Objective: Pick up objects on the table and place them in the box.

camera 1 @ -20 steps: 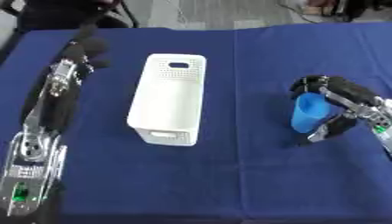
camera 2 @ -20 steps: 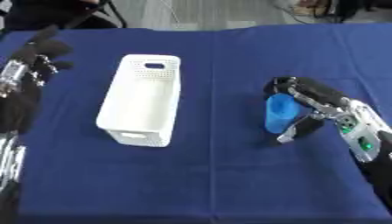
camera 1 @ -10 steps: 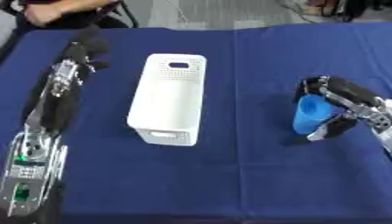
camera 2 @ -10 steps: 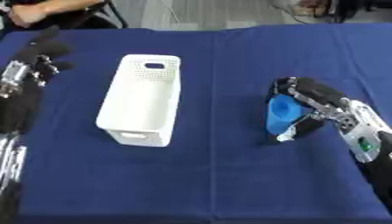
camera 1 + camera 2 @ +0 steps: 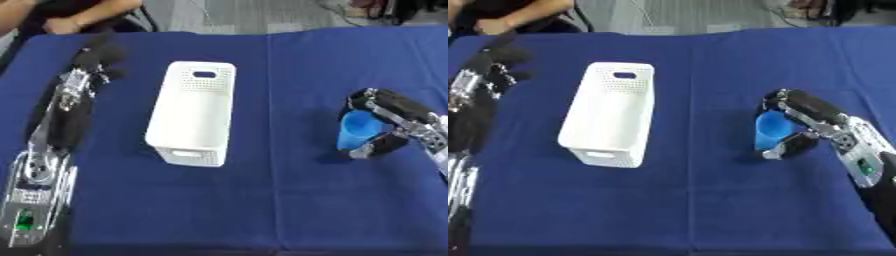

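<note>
1. The right hand [image 5: 802,125] had fingers and thumb curled round a blue cup [image 5: 770,130], which stood upright at the right of the table [image 5: 710,200].
2. The box [image 5: 610,120] lay well to the left of the cup, its long axis running near to far and its open top facing up.
3. The left hand [image 5: 94,56] rested at far left, holding nothing; its fingers were spread open.
4. Count: one cup, one box, two hands.
</note>
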